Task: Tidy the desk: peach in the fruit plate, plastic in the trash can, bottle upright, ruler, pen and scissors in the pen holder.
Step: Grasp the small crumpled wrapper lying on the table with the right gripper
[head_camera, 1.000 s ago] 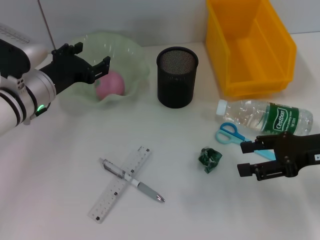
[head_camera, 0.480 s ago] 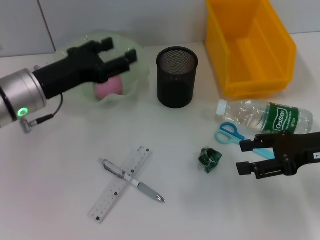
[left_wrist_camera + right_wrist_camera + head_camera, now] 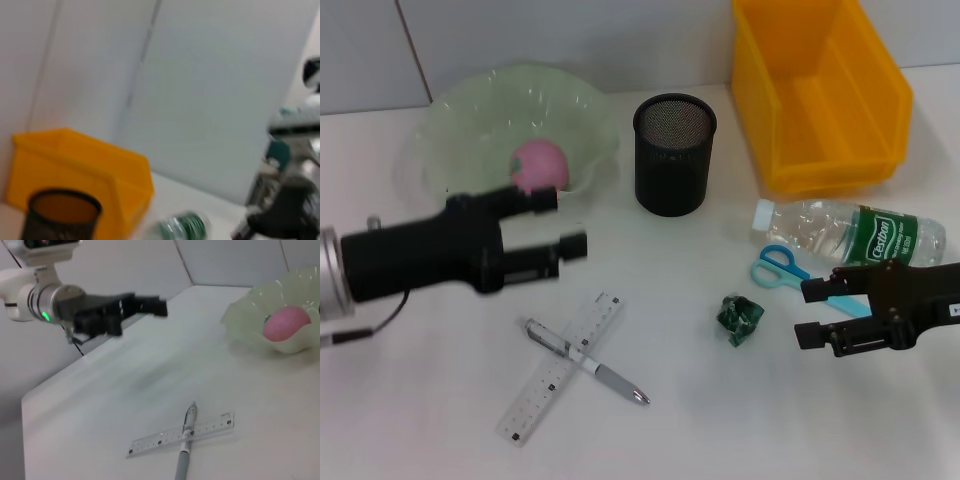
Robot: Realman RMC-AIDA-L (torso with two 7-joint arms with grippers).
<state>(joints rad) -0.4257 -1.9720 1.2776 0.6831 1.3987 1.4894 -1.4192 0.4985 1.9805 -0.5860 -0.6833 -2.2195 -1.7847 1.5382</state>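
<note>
Below left tool (image 3: 563, 222) (open): pen (image 3: 584, 361)

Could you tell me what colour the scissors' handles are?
Light blue; the scissors show best in the head view.

An office-like desk: white tabletop (image 3: 740, 420), mesh pen holder (image 3: 674, 155) (grey panel walls).

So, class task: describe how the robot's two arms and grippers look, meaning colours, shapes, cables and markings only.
The left gripper is matte black with two blocky fingers on a long black body, joined to a silver-grey cylindrical wrist with a thin dark cable beside it. In the right wrist view a small green light glows on that wrist. The right gripper is also black and angular, with two squared fingers and a small white label near the picture's edge.
</note>
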